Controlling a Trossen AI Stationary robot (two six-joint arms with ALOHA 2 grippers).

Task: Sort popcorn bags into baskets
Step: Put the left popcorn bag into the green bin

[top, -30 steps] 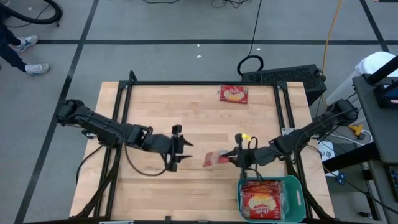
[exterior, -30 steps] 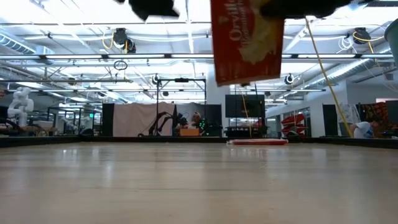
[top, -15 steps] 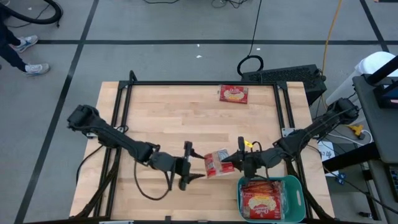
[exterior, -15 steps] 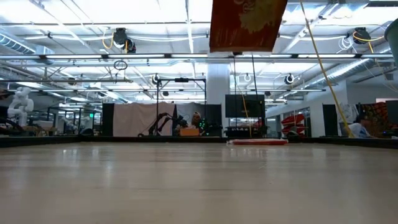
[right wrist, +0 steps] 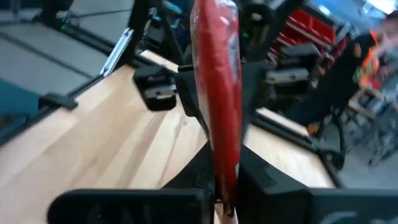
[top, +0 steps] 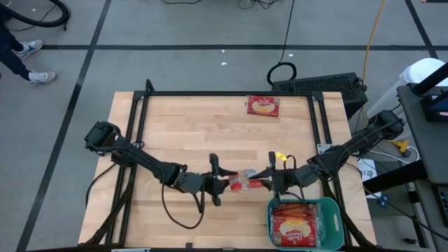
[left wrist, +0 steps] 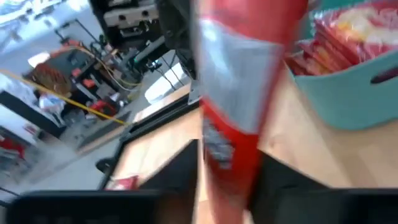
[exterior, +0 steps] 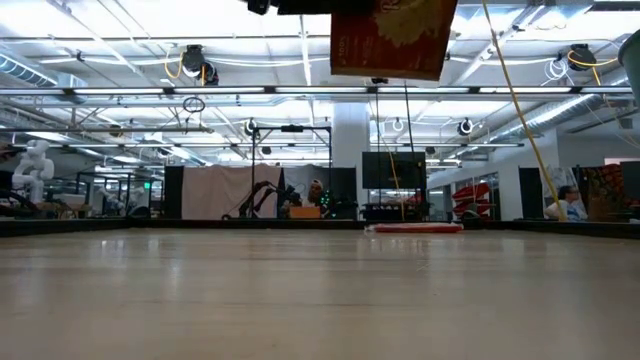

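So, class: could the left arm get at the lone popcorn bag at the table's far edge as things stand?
Probably not yet: the left gripper is at the raised bag that the right gripper holds. Bare table lies before the far bag.

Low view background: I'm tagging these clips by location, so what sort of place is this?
Probably a robotics lab or workshop hall: a white humanoid robot stands at the far left, and ceiling trusses run overhead.

Red popcorn bag (right wrist: 216, 93) edge-on, pinched in the right pincer (right wrist: 224, 198), wooden table (right wrist: 93, 149) below, left pincer (right wrist: 186, 84) behind
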